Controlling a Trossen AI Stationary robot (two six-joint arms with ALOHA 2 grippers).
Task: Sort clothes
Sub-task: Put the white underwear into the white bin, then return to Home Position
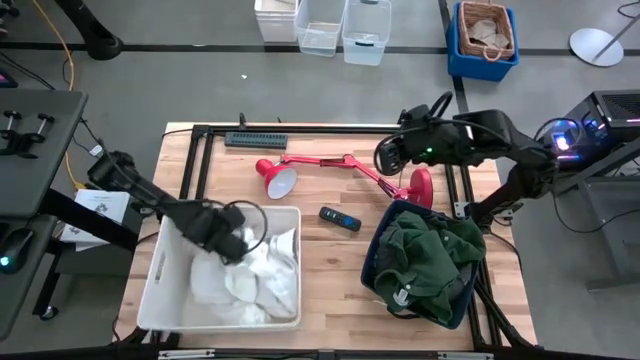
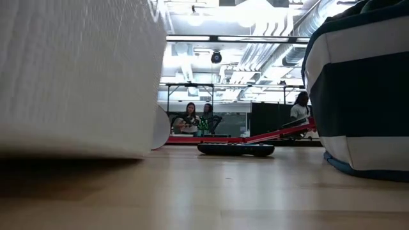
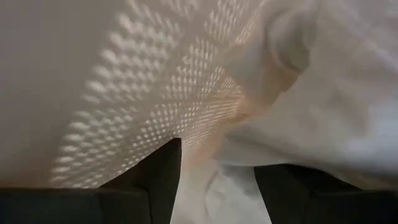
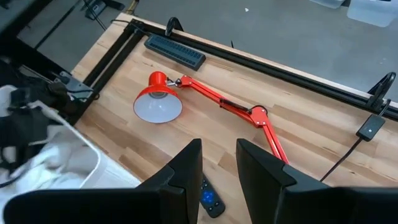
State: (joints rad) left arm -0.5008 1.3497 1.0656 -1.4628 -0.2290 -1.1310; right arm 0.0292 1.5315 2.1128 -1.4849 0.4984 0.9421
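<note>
Release step. The left gripper point(image 1: 232, 240) is shown low in the white bin point(image 1: 160, 290), jaws spread above the white clothes point(image 1: 250, 280) lying there. The right gripper point(image 1: 388, 155), jaws slightly parted, empty, waits above the lamp point(image 1: 345, 165). Green clothes point(image 1: 430, 255) fill the navy bin point(image 1: 372, 265). Withdrawal upward is judged next.

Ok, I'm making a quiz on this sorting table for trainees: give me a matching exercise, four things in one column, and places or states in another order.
Things:
1. white clothes
2. green garment
3. remote
4. left gripper

Places or states:
A. on bare wood between the two bins
B. heaped in the navy bin
C. lying in the white bin
D. open, down over the white clothes

Pairs: 1-C, 2-B, 3-A, 4-D
</note>
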